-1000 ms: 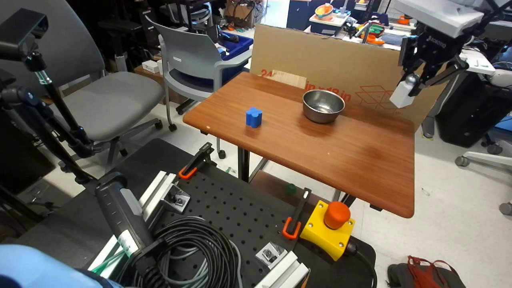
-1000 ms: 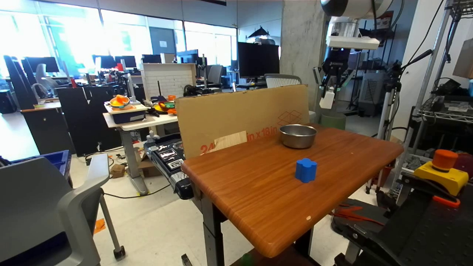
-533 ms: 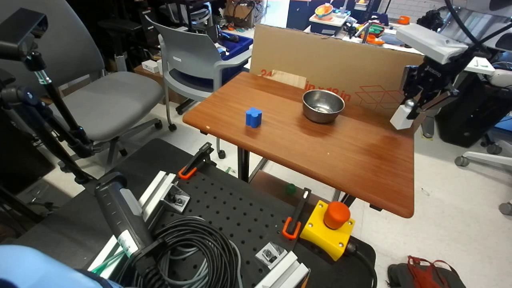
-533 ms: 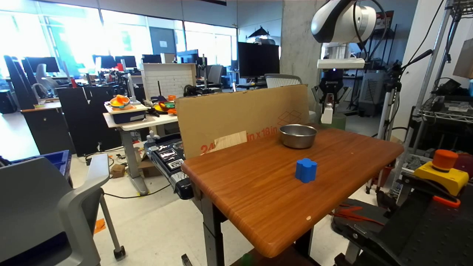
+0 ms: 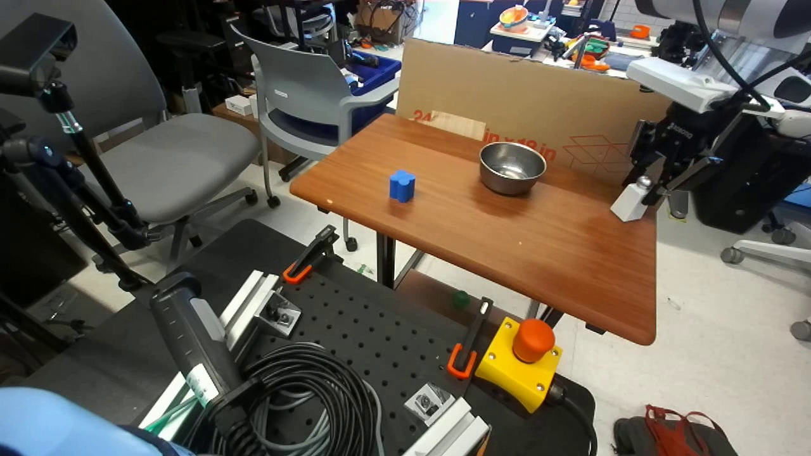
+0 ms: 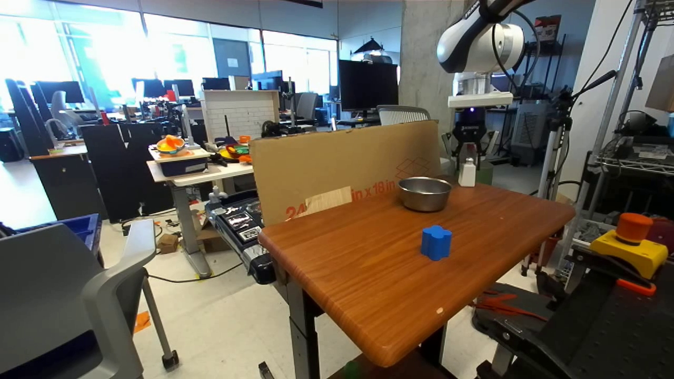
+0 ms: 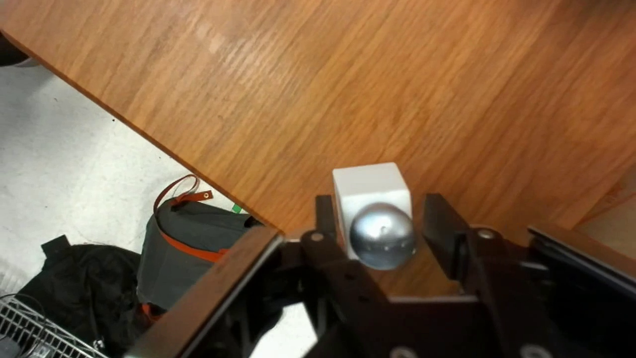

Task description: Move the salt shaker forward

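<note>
The salt shaker is a white tapered block with a round silver top. It stands upright on the wooden table [image 5: 545, 247] close to an edge, and shows in both exterior views [image 5: 628, 205] [image 6: 467, 175]. In the wrist view the shaker [image 7: 370, 186] is between the fingers, seen from above. My gripper [image 7: 378, 214] is open around it. A gap shows between the shaker and the right finger; the left finger is very close, and I cannot tell if it touches. The gripper also shows in both exterior views [image 5: 641, 190] [image 6: 470, 161], pointing down at the shaker.
A silver metal bowl [image 5: 507, 182] stands on the table near the shaker, also in the exterior view [image 6: 425, 199]. A blue flower-shaped block [image 5: 402, 187] is farther along the table. A cardboard panel [image 5: 526, 95] stands along the table's edge.
My gripper and the salt shaker have come down from the air to the tabletop. The gripper has opened, and the shaker now stands on the table. The bowl and blue block have not moved.
</note>
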You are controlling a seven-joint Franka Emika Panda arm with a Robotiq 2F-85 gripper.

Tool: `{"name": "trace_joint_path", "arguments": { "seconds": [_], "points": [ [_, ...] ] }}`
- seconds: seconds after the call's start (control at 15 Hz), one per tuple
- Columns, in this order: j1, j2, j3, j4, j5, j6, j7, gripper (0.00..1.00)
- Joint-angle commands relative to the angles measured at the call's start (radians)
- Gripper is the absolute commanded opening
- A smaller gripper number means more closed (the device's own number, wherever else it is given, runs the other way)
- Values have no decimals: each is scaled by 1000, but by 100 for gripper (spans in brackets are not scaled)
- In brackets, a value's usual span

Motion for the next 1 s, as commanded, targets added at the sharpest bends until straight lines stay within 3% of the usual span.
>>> {"name": "trace_joint_path", "arguments": {
  "seconds": [0.0, 0.2, 0.53, 0.6, 0.93],
  "points": [
    [-14, -35, 16, 4, 17, -41, -58, 82],
    [20, -177, 30, -155, -19, 28, -185, 100],
    [94, -373, 17, -383, -149, 67, -347, 100],
    [68, -270, 24, -235, -105, 22, -288, 100],
    [89, -351, 25, -348, -140, 36, -326, 100]
  ]
}}
